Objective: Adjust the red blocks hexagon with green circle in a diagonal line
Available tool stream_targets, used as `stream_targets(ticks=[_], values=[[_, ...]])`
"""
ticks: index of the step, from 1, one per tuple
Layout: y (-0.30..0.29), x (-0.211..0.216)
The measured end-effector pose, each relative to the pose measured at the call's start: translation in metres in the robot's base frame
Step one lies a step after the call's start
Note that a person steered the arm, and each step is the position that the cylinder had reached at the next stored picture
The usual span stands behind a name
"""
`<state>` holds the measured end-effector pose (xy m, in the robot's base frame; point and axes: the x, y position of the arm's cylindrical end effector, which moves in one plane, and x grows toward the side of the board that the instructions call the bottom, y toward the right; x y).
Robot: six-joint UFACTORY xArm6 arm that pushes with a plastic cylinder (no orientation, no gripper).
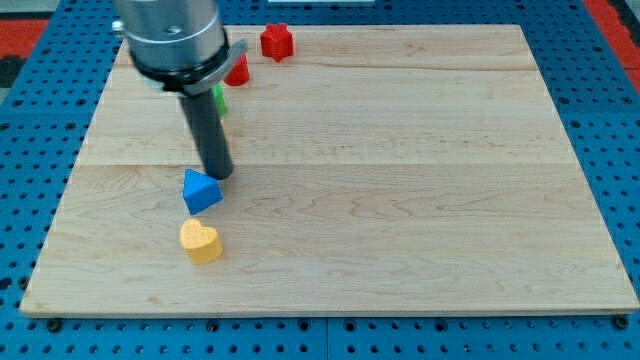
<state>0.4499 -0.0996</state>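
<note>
Two red blocks, one star-shaped [276, 41], one partly hidden [238, 71]; one green block [218, 98]; one blue triangular block [201, 190]; one yellow heart-shaped block [201, 241].

On the worktop [400, 180], the star block [276, 41] lies at the view's top. Toward the upper left, two blocks [238, 70] [218, 98] sit partly hidden behind the rod. The tip [219, 176] stands just above the triangular block [201, 190]; the heart [201, 241] lies below it.

Blue triangular block [201, 190] at the view's left on pale wooden board [400, 200], yellow heart block [201, 241] just below it, blue perforated surface [620, 120] around board
</note>
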Motion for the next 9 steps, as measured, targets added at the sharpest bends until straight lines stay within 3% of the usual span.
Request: stream_targets(ticks=[1,3,5,6,7,8,9], values=[[0.082,-0.052],[0.100,-0.184],[0.054,-0.236],[0.016,-0.241],[0.037,-0.239],[0.089,-0.194],[0.089,-0.126]])
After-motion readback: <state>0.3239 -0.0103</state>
